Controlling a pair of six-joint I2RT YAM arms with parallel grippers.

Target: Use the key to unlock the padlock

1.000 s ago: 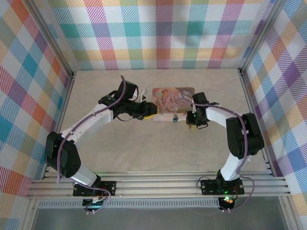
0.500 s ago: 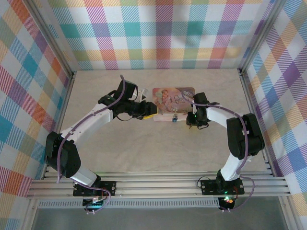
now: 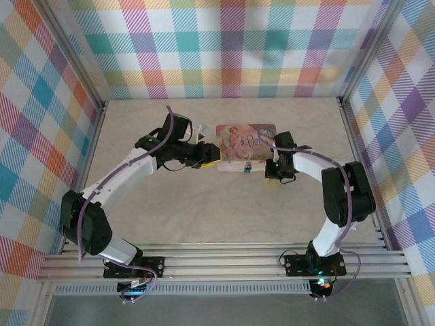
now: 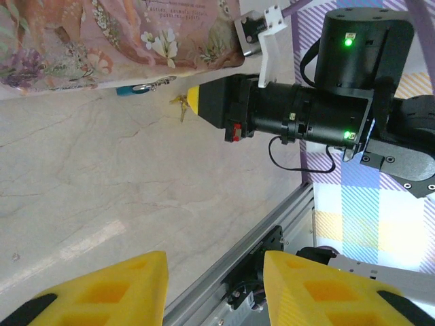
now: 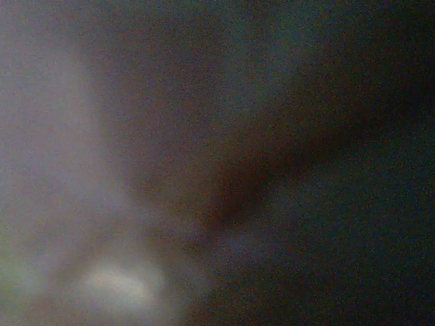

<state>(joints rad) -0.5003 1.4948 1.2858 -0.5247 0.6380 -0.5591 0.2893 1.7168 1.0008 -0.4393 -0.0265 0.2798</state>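
On my left wrist camera the pink fairy-picture box (image 4: pixel 102 41) fills the upper left of the frame, resting on the pale bench (image 4: pixel 102 183). The padlock (image 4: pixel 128 89) hangs on the box's front, at the box's lower edge in the frame, blue body to the left and its silvery shackle pointing right. Just to the right of it sits the key (image 4: pixel 181 105), a thin sliver right at the yellow tip of the right gripper (image 4: pixel 194 100), which reaches in from the right of the frame. I read the right fingers as closed. The key touches their tip, but I cannot tell whether it is actually pinched between them. The left gripper (image 4: pixel 212 265) is at the bottom of the frame, well apart from the padlock; its yellow fingers (image 4: pixel 102 295) stand open with only bench and the metal rail (image 4: pixel 251 251) between them, gripping nothing. My right wrist camera is too dark and blurred to read.
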